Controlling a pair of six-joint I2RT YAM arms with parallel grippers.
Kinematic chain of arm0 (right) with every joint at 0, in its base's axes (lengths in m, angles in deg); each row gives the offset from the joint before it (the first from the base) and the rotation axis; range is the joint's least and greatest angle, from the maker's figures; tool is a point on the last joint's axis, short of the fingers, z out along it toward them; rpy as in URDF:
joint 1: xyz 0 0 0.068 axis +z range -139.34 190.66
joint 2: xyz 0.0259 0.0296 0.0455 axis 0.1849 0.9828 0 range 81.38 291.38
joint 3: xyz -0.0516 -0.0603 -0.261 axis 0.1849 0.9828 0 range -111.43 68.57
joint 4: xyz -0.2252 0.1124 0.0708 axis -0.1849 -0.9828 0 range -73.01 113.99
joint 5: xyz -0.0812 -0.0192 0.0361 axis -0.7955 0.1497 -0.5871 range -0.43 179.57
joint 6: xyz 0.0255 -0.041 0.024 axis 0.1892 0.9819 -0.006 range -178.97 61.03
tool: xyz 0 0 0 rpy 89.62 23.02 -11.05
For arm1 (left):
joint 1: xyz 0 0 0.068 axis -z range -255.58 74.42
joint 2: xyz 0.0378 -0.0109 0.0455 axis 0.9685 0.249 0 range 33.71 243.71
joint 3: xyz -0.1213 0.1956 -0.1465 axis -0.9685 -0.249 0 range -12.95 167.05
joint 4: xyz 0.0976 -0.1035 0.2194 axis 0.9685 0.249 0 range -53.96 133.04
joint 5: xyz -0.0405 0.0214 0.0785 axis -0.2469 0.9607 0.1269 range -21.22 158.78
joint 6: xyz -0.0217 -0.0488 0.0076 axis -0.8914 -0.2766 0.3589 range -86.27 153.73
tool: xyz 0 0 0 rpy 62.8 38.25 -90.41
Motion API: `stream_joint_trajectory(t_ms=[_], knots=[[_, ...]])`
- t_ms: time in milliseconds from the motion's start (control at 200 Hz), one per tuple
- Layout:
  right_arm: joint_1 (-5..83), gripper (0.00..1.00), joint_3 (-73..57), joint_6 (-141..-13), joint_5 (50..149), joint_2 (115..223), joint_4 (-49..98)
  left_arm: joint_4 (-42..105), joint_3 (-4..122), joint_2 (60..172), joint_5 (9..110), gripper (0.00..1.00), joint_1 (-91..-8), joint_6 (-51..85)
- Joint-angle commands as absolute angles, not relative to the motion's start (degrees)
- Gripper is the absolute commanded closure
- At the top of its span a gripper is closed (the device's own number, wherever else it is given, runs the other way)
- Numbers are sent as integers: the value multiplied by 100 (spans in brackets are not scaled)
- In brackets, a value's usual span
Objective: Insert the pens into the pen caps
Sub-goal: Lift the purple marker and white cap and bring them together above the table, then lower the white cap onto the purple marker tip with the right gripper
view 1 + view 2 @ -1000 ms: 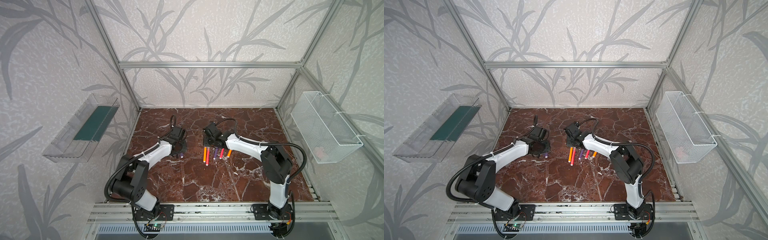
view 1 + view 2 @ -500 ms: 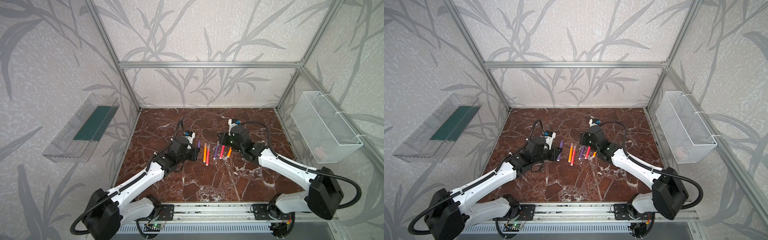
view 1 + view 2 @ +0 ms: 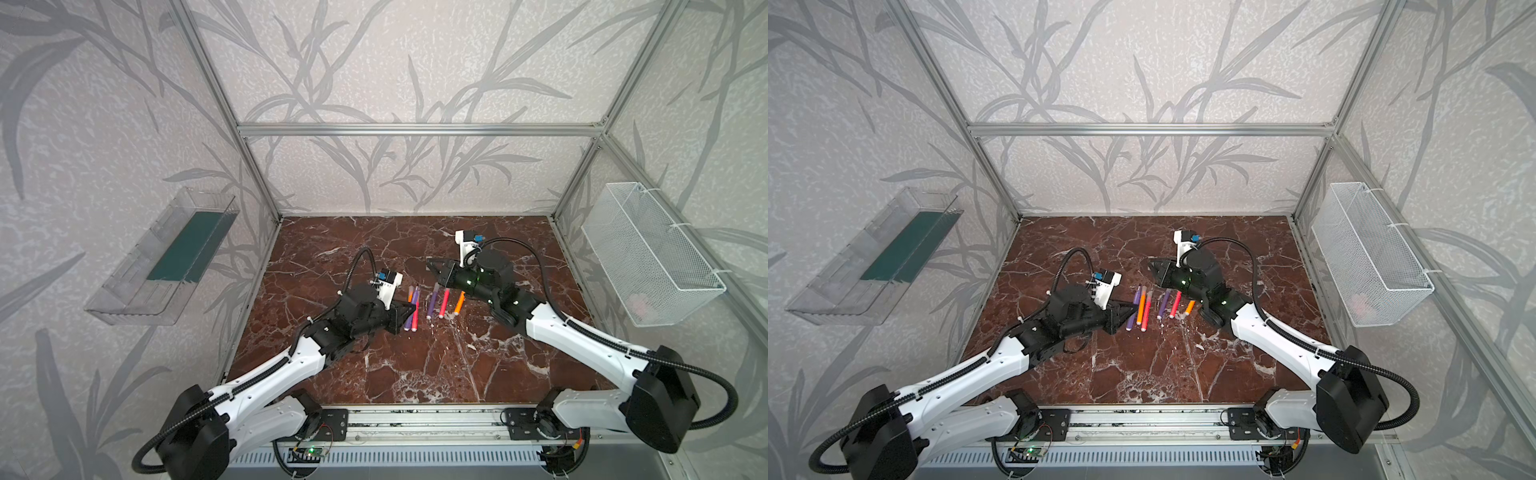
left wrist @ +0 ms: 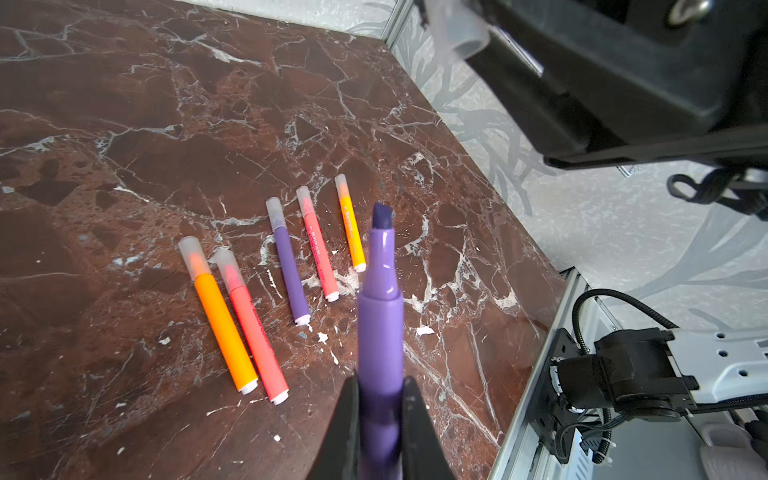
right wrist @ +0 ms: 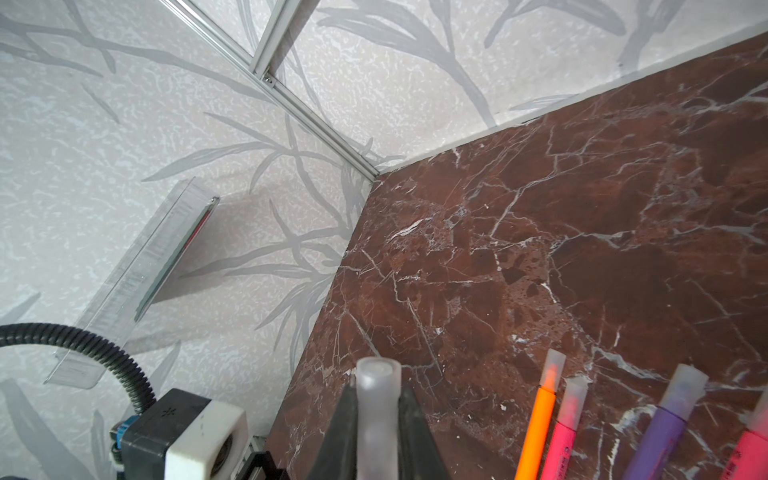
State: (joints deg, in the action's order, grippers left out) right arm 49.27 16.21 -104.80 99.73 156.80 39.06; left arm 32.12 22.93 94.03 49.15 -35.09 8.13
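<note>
**Marble bench, one pen left to cap**

Red-brown veined marble tabletop (image 3: 415, 374) carries the whole job. At the left, the left gripper (image 4: 380, 390) is clamped on the barrel of an uncapped purple marker pen (image 4: 380, 324). The pen's dark chisel tip points forward and bare, apparently so it can be pushed into a cap.

Just beside it in a top view, five capped pens lie parallel in a row: orange (image 3: 1140, 305), pink-red (image 3: 1146, 313), purple (image 3: 1164, 304), pink-red (image 3: 1175, 304) and orange (image 3: 1189, 306), the last partly under the right arm. They look finished and parked out of the way.

At the right, the right gripper (image 5: 378, 395) pinches one translucent greyish plastic cap (image 5: 377, 368). Its open mouth juts past the fingers, likely to receive the tip. Tip and cap are apart, not yet joined.

Count: six pens, two of each colour; six caps, five fitted and one held.
</note>
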Motion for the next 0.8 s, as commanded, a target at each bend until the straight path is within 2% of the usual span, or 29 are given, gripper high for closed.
stream_joint_trajectory(t_ms=[0,550,795], knots=[[4898,94,1437,-10542,10358,15830,4297,2935,2282,9405,4780,100,-3462,843],[4915,95,1725,-10877,10702,16022,4800,2816,2410,9329,5115,100,-3454,792],[4967,97,1947,-10954,10544,16022,4860,2749,2456,9351,5197,100,-3454,763]])
